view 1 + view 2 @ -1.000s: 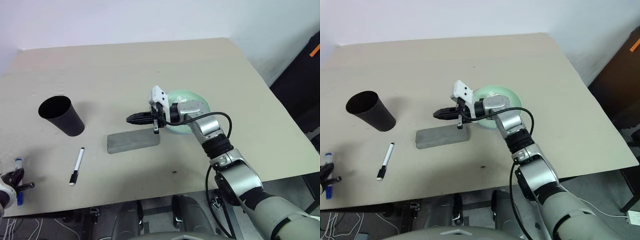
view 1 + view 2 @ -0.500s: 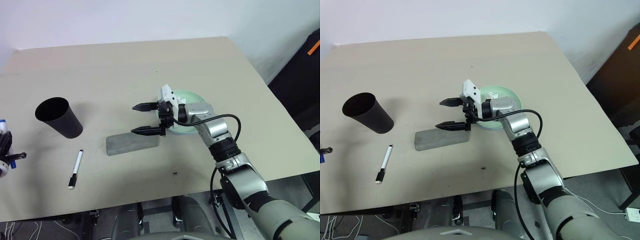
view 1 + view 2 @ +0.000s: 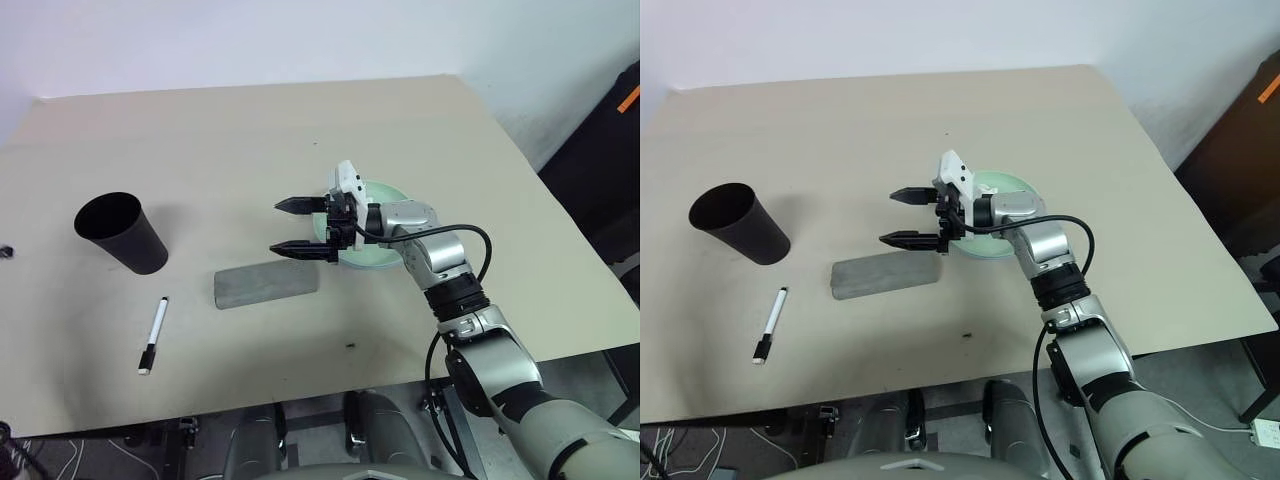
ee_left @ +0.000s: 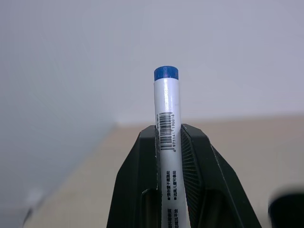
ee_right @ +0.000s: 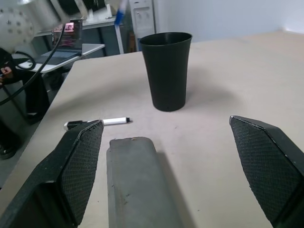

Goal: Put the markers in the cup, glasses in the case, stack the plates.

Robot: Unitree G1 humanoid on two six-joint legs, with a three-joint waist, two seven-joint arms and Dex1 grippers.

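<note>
Leftmost, taking the grey case near the table's middle as the marker, the black cup stands upright well to the case's left and a little farther back, its mouth open and its inside too dark to read. Between cup and case, nearer the front edge, the black-capped marker lies flat on the table, apart from both. The blue-capped marker is clamped between the left gripper's two narrow-set fingers, blue end sticking up past their tips and its lower part cut off by the frame edge; in the wrist picture only pale wall and a strip of table lie behind it. The case itself lies shut, so whatever is inside is hidden. Just right of the case and slightly behind it, the right gripper hovers with its fingers spread wide, holding nothing, pointing toward the cup. Behind that gripper sits a mint green plate, largely covered by the wrist, so whether a second plate lies under it cannot be told.
</note>
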